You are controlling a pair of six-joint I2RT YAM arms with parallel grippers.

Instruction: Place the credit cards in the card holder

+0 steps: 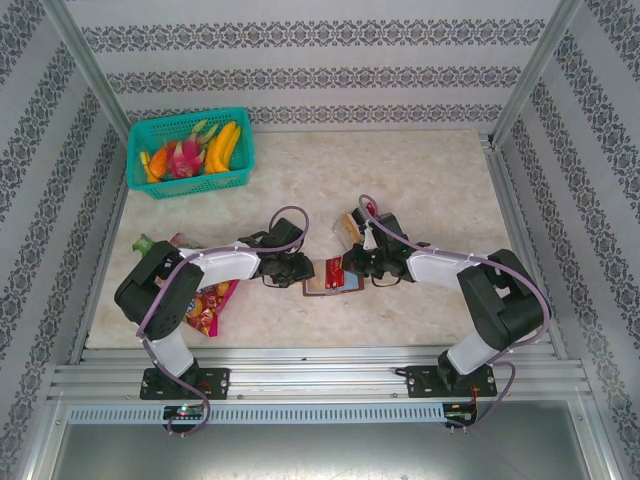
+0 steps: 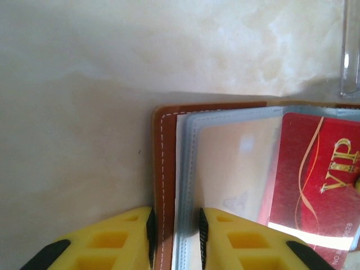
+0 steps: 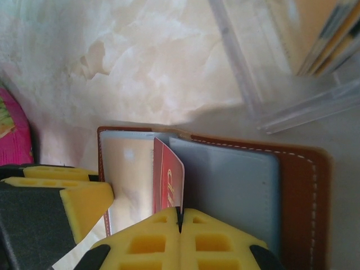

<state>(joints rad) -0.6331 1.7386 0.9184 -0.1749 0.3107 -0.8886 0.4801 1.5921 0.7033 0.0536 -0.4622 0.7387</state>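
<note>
While R gripper (image 3: 180, 220) pinches a red VIP card (image 3: 169, 177) tucked btwn sleeves (image 3: 236, 185), L gripper (image 2: 175, 233), jaws narrow, straddles cover edge of the brown card holder (image 2: 164, 169).

Top camera looks down from behind; both close wrist cameras share the card holder (image 2: 163, 169) (image 3: 304, 180).

The left arm (image 1: 215, 262) and right arm (image 1: 440, 266) fold inward, left gripper (image 2: 175, 230) jaws slightly apart, right gripper (image 3: 180, 219) jaws together.

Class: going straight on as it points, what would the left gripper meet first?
The card holder: its brown edge and sleeves sit between the jaws of the left gripper, though depth is unclear.
</note>
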